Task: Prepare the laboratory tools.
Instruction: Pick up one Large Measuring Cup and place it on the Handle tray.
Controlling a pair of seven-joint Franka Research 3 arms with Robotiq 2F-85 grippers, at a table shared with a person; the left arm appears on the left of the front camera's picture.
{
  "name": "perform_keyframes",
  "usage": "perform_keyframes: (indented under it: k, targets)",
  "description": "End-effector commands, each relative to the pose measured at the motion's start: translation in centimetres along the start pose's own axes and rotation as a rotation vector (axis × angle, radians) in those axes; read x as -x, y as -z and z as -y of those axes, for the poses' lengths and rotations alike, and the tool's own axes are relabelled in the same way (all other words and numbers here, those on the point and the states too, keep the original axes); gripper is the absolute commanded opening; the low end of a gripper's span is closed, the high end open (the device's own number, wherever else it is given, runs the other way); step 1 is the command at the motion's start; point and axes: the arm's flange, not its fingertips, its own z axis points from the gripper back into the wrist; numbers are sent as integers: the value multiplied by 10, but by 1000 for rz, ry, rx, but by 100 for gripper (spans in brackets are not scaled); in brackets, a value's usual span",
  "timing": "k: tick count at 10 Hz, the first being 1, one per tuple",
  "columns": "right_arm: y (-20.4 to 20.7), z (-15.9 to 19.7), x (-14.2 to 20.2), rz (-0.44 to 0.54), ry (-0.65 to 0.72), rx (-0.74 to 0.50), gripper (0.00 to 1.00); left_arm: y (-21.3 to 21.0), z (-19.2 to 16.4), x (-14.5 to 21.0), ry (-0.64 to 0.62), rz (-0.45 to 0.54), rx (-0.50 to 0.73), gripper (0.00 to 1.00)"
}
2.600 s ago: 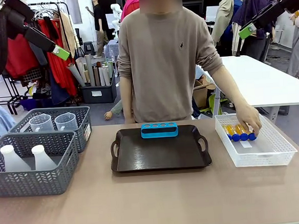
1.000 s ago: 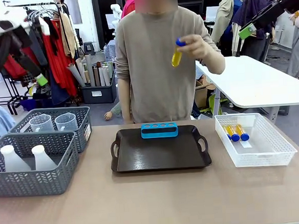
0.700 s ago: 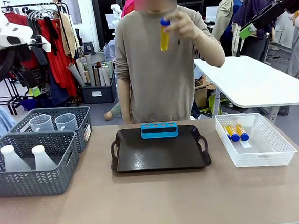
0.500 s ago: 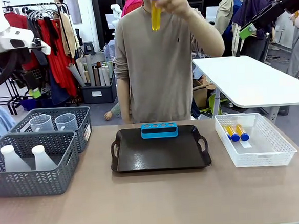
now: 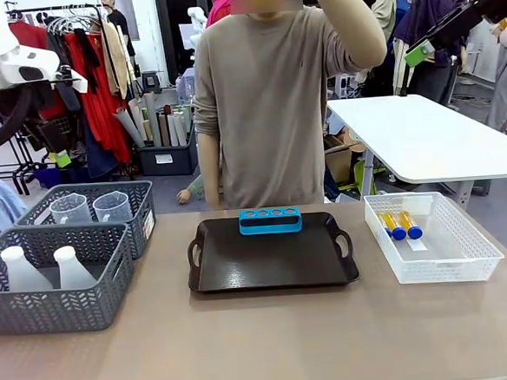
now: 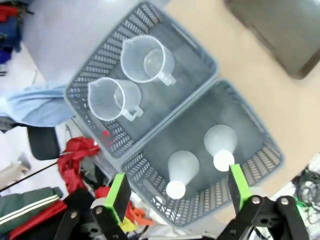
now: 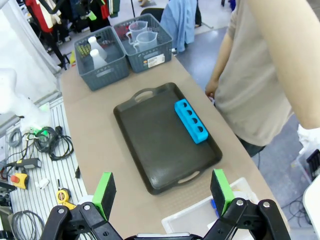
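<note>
Tubes (image 5: 390, 222) lying flat, caps (image 5: 399, 234) toward near edge

Front camera faces across; both high wrist cameras overlook grey baskets (image 6: 82, 77).

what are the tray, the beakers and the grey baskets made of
Tray: probably moulded plastic, dark brown, semi-gloss; light reflects off its floor. Beakers: clear plastic or glass; basket shows through them. Grey baskets: matte plastic, moulded openwork walls.
</note>
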Motion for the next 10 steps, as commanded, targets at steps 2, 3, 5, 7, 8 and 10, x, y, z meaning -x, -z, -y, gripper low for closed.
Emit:
perform_keyframes:
  k: [2,3,5,7,8,10]
  targets:
    - [-2,-1,-3,3,-6,0,100,61,-24,-9,-234,-105,5,100]
    - [-2,-1,-3,3,-6,0,100,82,-27,-9,-309,-120,-14,100]
    - [-2,-1,-3,3,-6,0,100,118,-50,-5,-459,-115,-75,100]
    - [-2,-1,-3,3,-6,0,100,152,-81,0,-575,-116,-86,100]
    - [-2,-1,-3,3,-6,0,100,163,-92,6,-610,-139,-95,100]
    - [-2,-1,-3,3,-6,0,100,186,-104,19,-665,-172,-7,100]
